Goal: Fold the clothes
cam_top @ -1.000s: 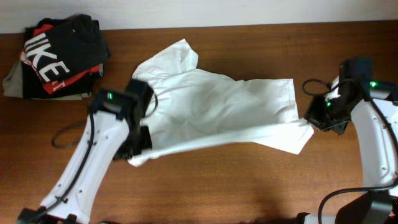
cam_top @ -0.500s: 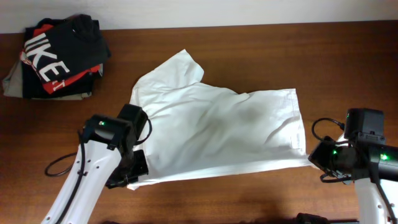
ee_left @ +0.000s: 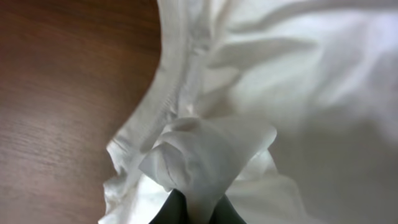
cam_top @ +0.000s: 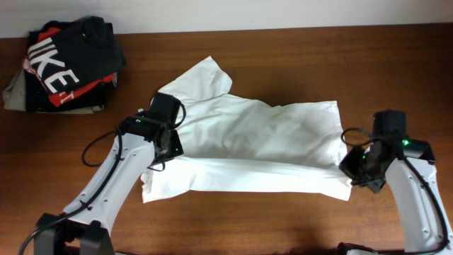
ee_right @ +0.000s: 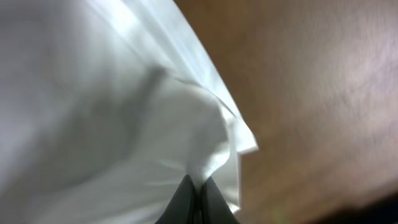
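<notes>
Two hands on the cloth, folks, and both are clamped tight. The white T-shirt (cam_top: 262, 138) is spread across the bench (cam_top: 283, 57), off to the right of the black shirt (cam_top: 67, 53) with the big white letters, close to it but not touching.

The left hand (cam_top: 161, 150) has the end of the T-shirt nearest that black shirt. In the left wrist view its dark fingertips (ee_left: 177, 208) are closed on a bunched knot of thin white fabric beside a stitched hem. The right hand (cam_top: 352, 170) works the end farthest from the black shirt, and its wrist view shows it pinched shut on a corner of cloth just inside the hem.

My read: this is the first lengthwise fold, midway. A long flat band already runs along the side of the T-shirt away from the black shirt's row, with the rest rumpled above it and one sleeve sticking up toward the back.

What's next? I'd say both hands must travel together, level, with the fabric taut between them. Let one lag and this soft cloth will sag and crease crooked. Then lay it flat, edges matched, before letting go.
</notes>
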Robot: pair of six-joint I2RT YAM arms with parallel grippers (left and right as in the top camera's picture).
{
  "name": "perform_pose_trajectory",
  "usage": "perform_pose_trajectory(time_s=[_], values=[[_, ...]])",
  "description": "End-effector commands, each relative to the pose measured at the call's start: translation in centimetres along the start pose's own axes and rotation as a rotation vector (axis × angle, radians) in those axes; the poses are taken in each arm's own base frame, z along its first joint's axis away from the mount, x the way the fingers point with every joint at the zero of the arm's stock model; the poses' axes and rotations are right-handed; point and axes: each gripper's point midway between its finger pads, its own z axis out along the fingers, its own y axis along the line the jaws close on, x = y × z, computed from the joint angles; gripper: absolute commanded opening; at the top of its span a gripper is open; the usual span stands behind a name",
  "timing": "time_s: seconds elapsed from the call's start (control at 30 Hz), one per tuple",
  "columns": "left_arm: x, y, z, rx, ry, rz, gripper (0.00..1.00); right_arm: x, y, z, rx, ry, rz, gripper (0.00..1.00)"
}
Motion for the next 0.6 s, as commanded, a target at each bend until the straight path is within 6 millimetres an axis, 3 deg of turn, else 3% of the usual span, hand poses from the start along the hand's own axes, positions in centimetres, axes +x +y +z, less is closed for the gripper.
perform_pose_trajectory(time_s=[0.0,0.1,0.17,0.33,0.37,0.4,0.43,0.47,0.57], values=[[-1.4,3.2,0.9,-0.091,-0.024,-0.068,0.08,2.2,-1.7,1.5,0.057,0.075,0.061,0.04],[-2.3,5.3,1.1,-0.108,-0.024,-0.141,0.11,2.4,-1.6,1.5,0.050,0.084,0.057,0.04],[-2.6,4.9,1.4,-0.086,-0.026,-0.147,0.11,1.3,-1.0,1.6,0.022,0.040,0.054,0.04],[-3.7,3.7,2.4,-0.040,-0.050,-0.154,0.11,-4.4,2.5,1.0,-0.124,-0.188,0.039,0.04],[-4.0,3.6,2.6,-0.036,-0.055,-0.156,0.11,-5.3,3.0,1.0,-0.144,-0.219,0.037,0.08],[-4.2,3.1,2.7,-0.012,-0.057,-0.149,0.12,-6.3,3.6,1.0,-0.161,-0.250,0.028,0.19],[-4.0,2.5,2.8,0.017,-0.044,-0.145,0.13,-6.9,3.9,1.2,-0.169,-0.266,0.025,0.59],[-3.8,2.3,2.8,0.030,-0.032,-0.122,0.20,-7.7,4.3,1.6,-0.173,-0.288,-0.027,0.99],[-1.2,3.4,2.8,-0.022,0.071,-0.088,0.23,-6.8,3.9,0.4,-0.121,-0.222,-0.126,0.99]])
